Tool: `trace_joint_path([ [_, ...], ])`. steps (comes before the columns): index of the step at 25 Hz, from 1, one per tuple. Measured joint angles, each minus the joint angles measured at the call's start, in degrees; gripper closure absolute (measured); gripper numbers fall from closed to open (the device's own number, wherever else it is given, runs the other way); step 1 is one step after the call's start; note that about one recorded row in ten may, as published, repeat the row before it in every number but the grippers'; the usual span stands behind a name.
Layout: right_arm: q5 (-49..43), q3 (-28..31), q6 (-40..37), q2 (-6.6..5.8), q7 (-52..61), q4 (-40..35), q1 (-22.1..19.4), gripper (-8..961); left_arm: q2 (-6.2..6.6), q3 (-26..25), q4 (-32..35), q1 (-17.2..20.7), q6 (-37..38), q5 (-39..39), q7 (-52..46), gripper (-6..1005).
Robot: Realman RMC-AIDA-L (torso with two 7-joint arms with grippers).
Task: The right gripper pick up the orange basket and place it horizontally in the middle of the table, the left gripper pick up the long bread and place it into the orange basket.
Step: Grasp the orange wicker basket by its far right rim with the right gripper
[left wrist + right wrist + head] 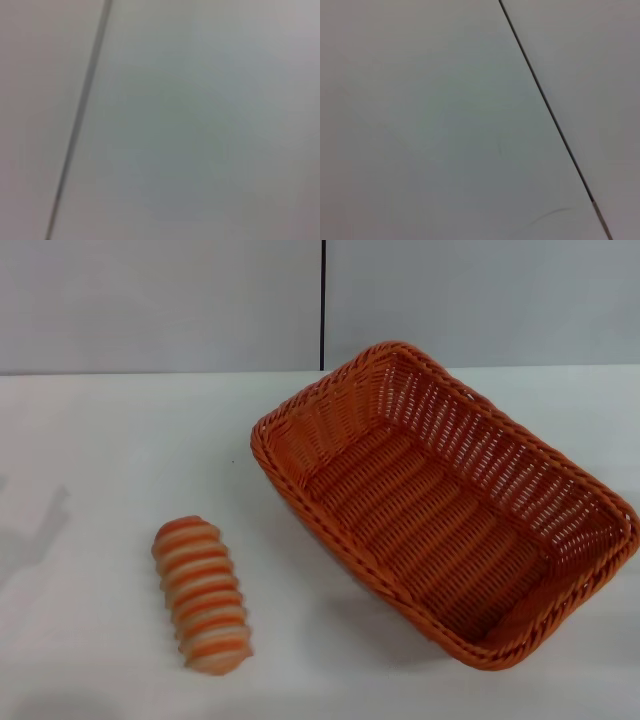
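orange basket [450, 510]: rests on the bench on the robot's right side, open side up, set diagonally; one corner points toward the far wall, the opposite corner toward the near right edge of the head view. interior holds nothing visible.
long bread [201, 594]: lies on the bench on the robot's left side, nearer the robot than the basket's left corner; well apart from the basket, not touching it. long axis runs roughly toward and away from the robot, slightly tilted.
bench [100, 470]: white surface carrying both items; a faint shadow falls on its far left area.
wall [160, 300]: pale grey panels behind the bench, split by a dark vertical seam [323, 305].
left hand: not visible in any view; state of fingers cannot be told. the left wrist view shows only a pale panel [200, 125] with a dark seam line [80, 120] across it.
right hand: not visible in any view; state of fingers cannot be told. the right wrist view shows only a pale panel [420, 125] with a dark seam line [550, 110] across it.
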Motion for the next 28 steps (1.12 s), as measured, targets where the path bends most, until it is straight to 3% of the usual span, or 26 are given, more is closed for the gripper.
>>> trace_joint_path([
  [10,0.0,0.3,-1.2,-0.15,-0.3,-0.3,0.4,469,-0.19,5.3,-0.4,-7.4,-5.3,0.2,0.5,192],
  [20,-0.4,-1.8,-2.1,-0.39,0.6,-2.4,0.3,469,-0.47,4.7,-1.3,-9.2,-8.3,-0.3,0.5,198],
  [22,-3.5,-4.0,-3.1,-0.97,4.1,-6.5,-0.6,469,-0.47,4.5,-1.5,-9.0,-8.7,-0.4,0.5,199],
  [23,-9.3,-4.9,-5.4,-1.68,11.3,-12.5,-1.5,469,-0.41,4.3,-1.5,-8.7,-9.5,-0.4,0.5,199],
  [24,-9.3,-4.9,-5.4,-1.68,11.3,-12.5,-1.5,469,-0.41,4.3,-1.5,-8.7,-9.5,-0.4,0.5,200],
  [25,-17.5,-4.7,-8.1,-1.97,21.9,-20.2,-2.0,469,-0.31,4.3,-1.4,-8.5,-9.9,-0.4,0.5,200],
  [27,-21.0,-4.6,-8.6,-1.87,25.8,-23.7,-2.2,469,-0.24,4.3,-1.2,-8.2,-10.5,-0.4,0.5,202],
  [28,-26.5,-4.5,-9.1,-1.18,34.4,-31.9,-2.9,469,-0.13,4.3,-0.8,-7.7,-11.4,-0.4,0.5,202],
])
